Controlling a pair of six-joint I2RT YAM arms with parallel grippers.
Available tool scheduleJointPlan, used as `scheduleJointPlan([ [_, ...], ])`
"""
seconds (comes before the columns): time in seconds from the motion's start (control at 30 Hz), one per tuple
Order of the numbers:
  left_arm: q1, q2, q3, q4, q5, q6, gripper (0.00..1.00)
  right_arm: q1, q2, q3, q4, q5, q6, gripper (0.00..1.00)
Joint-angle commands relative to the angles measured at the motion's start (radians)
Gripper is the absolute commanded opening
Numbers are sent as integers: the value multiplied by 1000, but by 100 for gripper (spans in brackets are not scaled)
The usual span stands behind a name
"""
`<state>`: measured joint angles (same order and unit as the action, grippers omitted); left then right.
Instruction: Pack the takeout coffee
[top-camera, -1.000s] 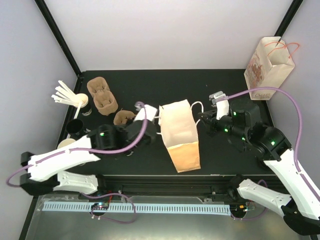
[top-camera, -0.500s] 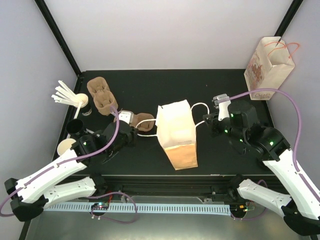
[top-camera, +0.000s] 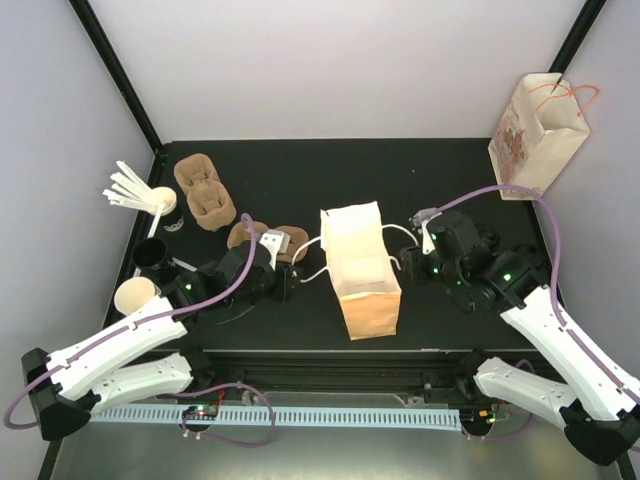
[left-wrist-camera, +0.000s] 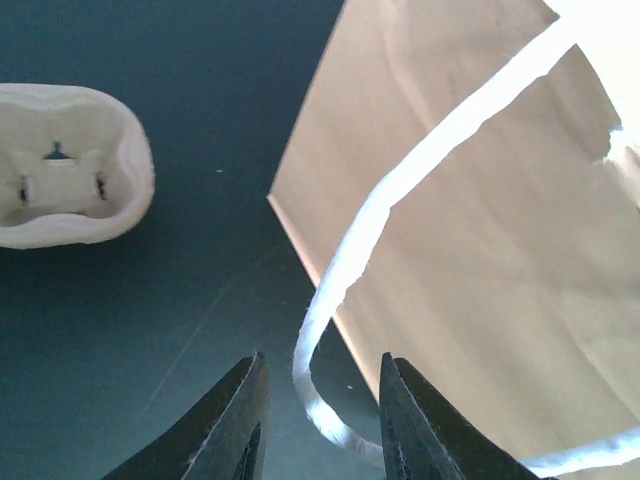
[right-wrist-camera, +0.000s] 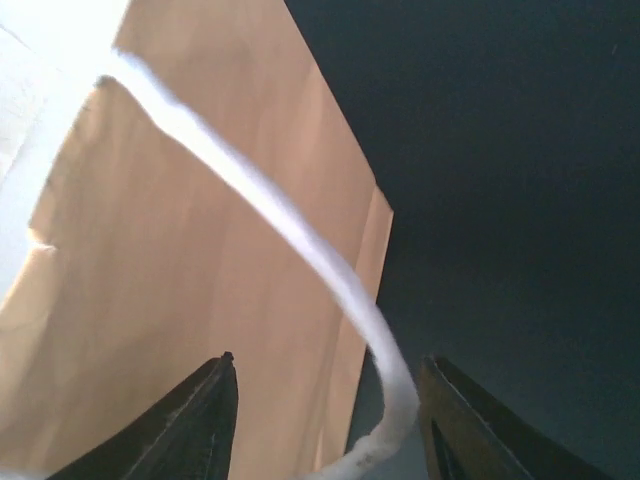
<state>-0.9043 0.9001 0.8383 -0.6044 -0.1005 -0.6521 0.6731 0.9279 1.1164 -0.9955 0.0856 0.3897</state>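
Black table (top-camera: 330, 175) under white walls, and you are at the bag with both arms. Your left gripper (left-wrist-camera: 320, 425) is open, its fingers (left-wrist-camera: 235, 430) either side of the low end of the left handle (left-wrist-camera: 375, 215). Your right gripper (right-wrist-camera: 325, 430) is open too, and wider, with the right handle (right-wrist-camera: 300, 240) looping down between its fingers (right-wrist-camera: 195, 420). Neither holds anything. I judge the step to be taking both handles to spread the mouth of the bag (left-wrist-camera: 480, 250). Close only once the cord sits deep between the pads, not at the tips. Then draw the handles apart evenly and slightly up, so the paper neither tips nor creases shut. Beyond the left fingers, away from the bag, lies a pulp carrier (left-wrist-camera: 60, 165). The cup (top-camera: 136, 297) stands well behind the left gripper, past its wrist and beside that forearm. It is outside both wrist views and shows no lid from above.
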Motion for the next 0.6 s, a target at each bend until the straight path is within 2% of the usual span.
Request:
scheduleJointPlan([
  [0.0,5,18,-19,98,92,0,34,-1,7,-36,11,-66,1,56],
  [0.17,5,73,-31,127,140,4,34,-3,25,-67,17,-31,15,69],
  [0.57,5,149,-87,192,149,-10,33,-3,52,-194,110,-46,64,70],
])
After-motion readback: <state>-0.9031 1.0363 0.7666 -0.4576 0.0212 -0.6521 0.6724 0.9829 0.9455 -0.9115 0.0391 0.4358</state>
